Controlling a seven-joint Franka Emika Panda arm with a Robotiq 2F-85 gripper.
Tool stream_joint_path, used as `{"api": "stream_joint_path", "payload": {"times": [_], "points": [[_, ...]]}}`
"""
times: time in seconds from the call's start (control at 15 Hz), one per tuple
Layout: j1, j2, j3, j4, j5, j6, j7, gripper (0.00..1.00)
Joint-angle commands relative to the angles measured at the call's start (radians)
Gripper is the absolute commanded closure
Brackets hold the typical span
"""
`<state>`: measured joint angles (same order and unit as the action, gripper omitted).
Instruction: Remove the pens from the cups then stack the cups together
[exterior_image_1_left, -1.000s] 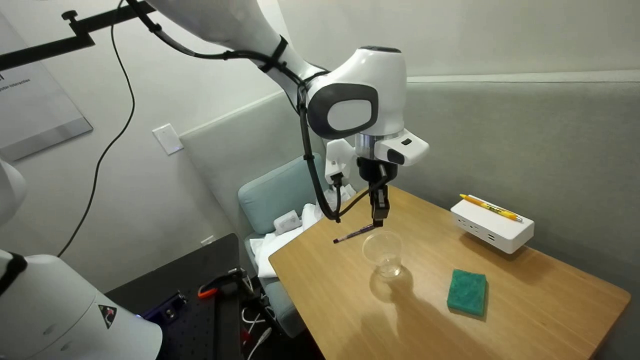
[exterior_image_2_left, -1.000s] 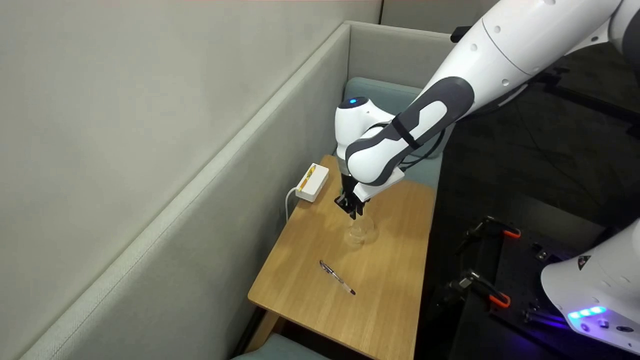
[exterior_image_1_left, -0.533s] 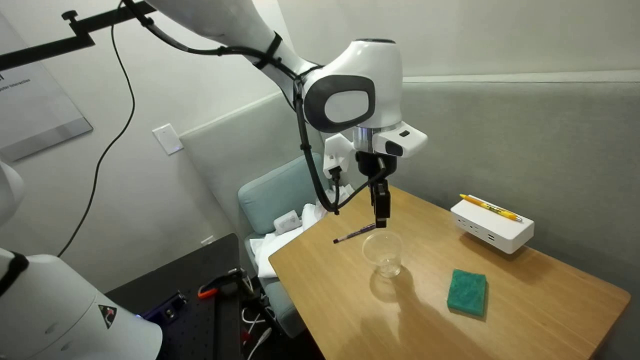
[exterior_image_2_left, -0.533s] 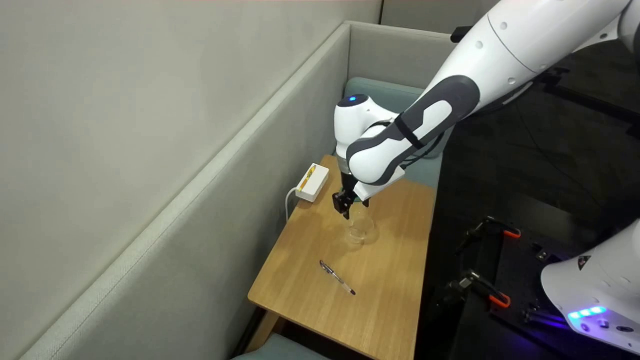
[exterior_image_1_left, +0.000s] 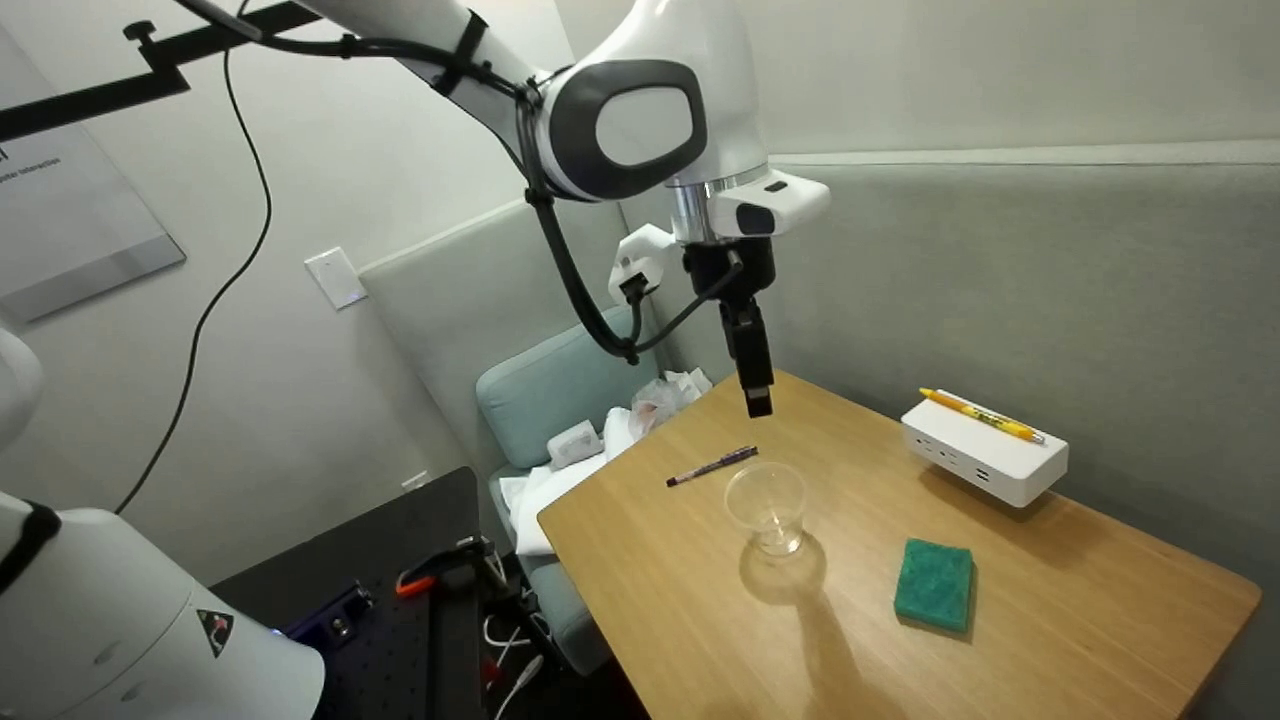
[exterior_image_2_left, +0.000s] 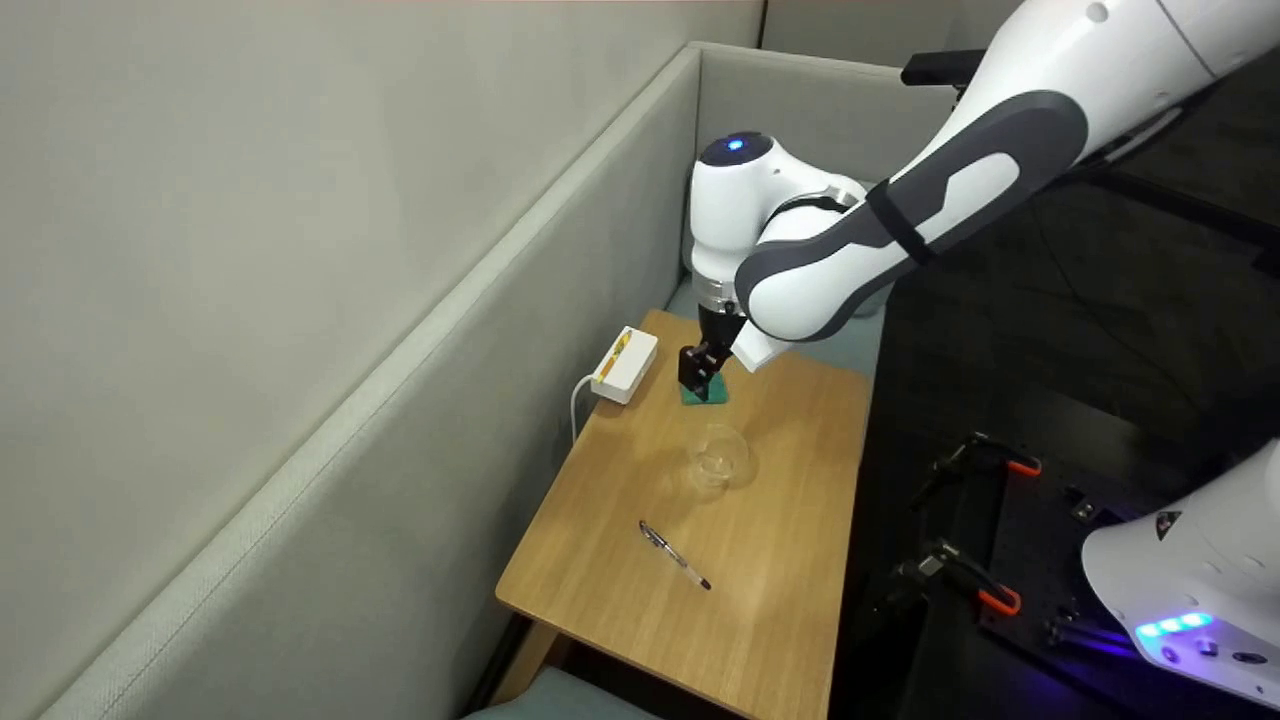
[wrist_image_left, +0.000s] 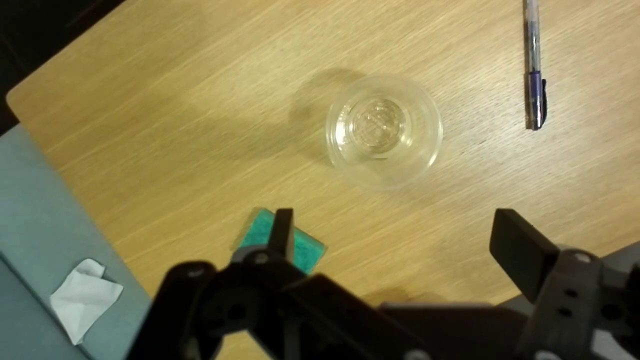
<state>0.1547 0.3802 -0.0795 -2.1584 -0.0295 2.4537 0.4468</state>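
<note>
On the left in an exterior view is my big white base (exterior_image_1_left: 200, 615), set on a black stand (exterior_image_1_left: 375, 540). Next, far back, a blue-green cushion (exterior_image_1_left: 555, 385) leans on the gray seat back (exterior_image_1_left: 1080, 300). Then comes the dark pen (exterior_image_1_left: 712, 467), lying flat on the wooden table (exterior_image_1_left: 1080, 610), farther back than the cup. My hand (wrist_image_left: 394, 225) hangs in the air above the table, and the wrist view shows its two fingers (wrist_image_left: 522, 252) spread wide apart, with nothing in my grip. The clear cup (exterior_image_1_left: 766, 505) stands the right way up on the table, lower than my hand and not touching it. I can't tell if it is just one cup or two, one inside the other. To the right of the cup, and a bit nearer, the green square pad (exterior_image_1_left: 935, 585) lies flat. Last, over on the right and farther back, is a white box (exterior_image_1_left: 985, 460), with the yellow pen (exterior_image_1_left: 980, 415) lying on top of it.
</note>
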Motion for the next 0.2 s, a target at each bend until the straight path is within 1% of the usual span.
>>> {"api": "stream_joint_path", "payload": {"times": [0.0,0.13], "points": [[0.012,-0.082,-0.010,-0.071,-0.051,0.019,0.050,0.00],[0.008,-0.097,-0.007,-0.081,-0.066,0.028,0.062,0.00]]}}
